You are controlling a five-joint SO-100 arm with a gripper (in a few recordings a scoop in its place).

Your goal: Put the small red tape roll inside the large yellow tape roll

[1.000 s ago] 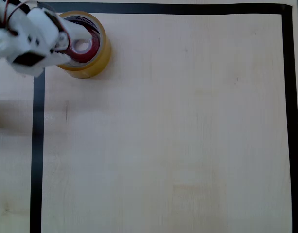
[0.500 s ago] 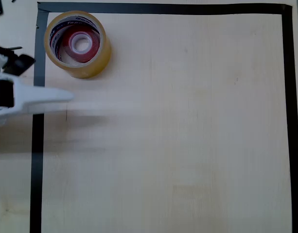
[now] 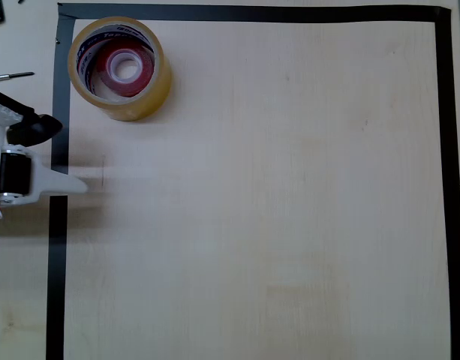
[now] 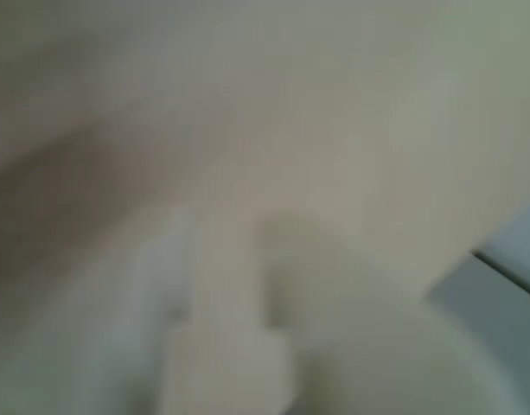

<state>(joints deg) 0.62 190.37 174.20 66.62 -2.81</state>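
Since a moment ago the gripper (image 3: 68, 184) is drawn further left; its jaw state cannot be told. Nested inside the large yellow tape roll (image 3: 156, 86), the small red tape roll (image 3: 125, 69) is judged placed.

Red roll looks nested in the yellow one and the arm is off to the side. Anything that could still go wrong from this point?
Little, I think. The small red tape roll lies inside the large yellow tape roll, off-centre toward its upper right. The gripper sits at the left border, below the rolls and apart from them; a sweep upward in the overhead view could knock the yellow roll. The wrist view is too blurred to judge the jaws.
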